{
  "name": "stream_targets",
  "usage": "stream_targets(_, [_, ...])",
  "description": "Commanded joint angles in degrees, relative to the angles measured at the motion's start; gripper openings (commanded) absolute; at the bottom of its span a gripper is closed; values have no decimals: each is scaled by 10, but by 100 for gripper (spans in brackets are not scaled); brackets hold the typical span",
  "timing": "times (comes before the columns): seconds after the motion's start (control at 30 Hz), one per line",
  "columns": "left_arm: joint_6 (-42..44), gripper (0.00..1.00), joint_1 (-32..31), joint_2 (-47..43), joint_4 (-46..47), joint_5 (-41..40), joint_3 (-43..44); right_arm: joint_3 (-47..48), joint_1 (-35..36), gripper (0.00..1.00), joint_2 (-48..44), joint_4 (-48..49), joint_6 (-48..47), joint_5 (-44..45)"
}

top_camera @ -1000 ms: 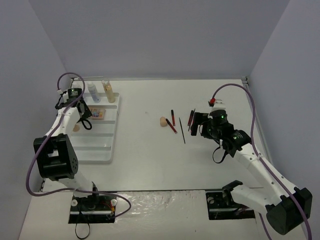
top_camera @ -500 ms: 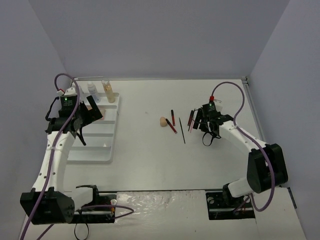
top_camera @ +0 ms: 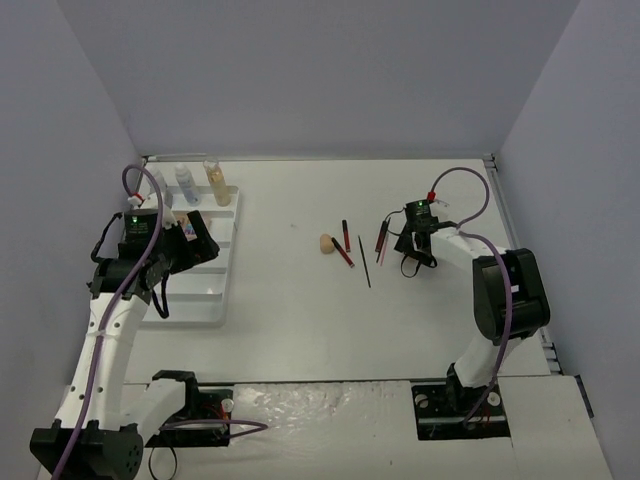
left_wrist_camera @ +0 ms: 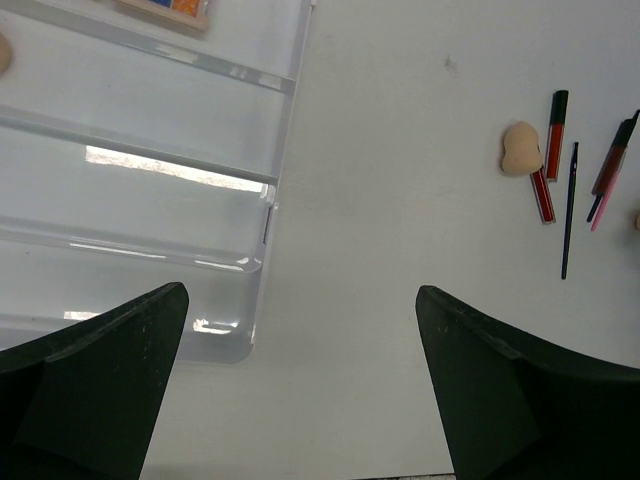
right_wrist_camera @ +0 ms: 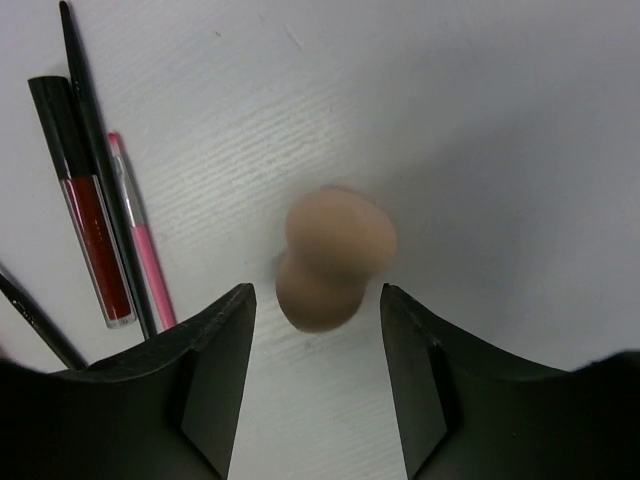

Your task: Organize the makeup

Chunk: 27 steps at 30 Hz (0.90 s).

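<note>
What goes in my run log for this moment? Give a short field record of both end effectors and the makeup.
left end effector: open, empty, above a corner of the tray
right end effector: open, straddling a peach sponge
second sponge: loose on the table, beside the pencils
tray contents: bottles at far end, one palette

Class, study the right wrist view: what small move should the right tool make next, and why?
Probably lower slightly and close on the sponge. The right tool is open and straddles the sponge, which lies on the table, apparently not yet touched.
</note>
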Motion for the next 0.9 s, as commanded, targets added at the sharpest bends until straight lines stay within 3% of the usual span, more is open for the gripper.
stream_targets(0.0, [3,97,-14,-5,9,24,14,29,-4,43,24,48,12,24])
stream_targets(0.23, [-17,97,-42,-5,23,50,17,21,0,2,14,70,-13,0])
stream_targets(0.4, [-47,97,-74,5,49,84,32,9,50,0,-59,91,-94,-73])
stream_targets(0.6, [-83,97,-120,39,94,126,55,0,181,0,-178,131,-239,-205])
stream_targets(0.87, [-145,96,-207,86,172,145,79,-5,245,3,-251,165,-323,-333])
